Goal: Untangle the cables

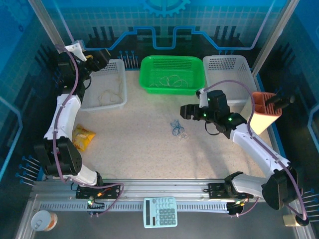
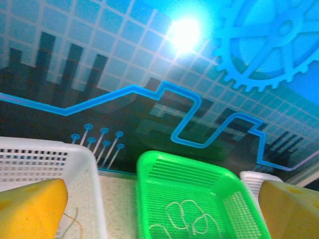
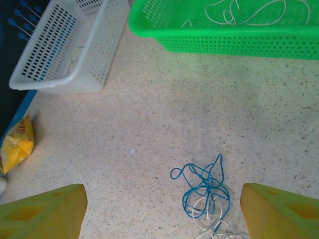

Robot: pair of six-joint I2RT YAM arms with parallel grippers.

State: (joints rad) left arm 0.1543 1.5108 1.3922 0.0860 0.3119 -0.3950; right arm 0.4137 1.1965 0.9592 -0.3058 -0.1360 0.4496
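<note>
Bag: print too small to read
Left gripper: wide, empty, left of green basket
Right gripper: wide, empty, near cables
Cables: blue-white tangle on table before green basket

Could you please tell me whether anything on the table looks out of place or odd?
A yellow snack packet lies on the table near the left arm; it has nothing to do with cables. A knotted blue and white cable tangle sits loose on the table, outside the green basket. Nothing looks spilled or damaged.
</note>
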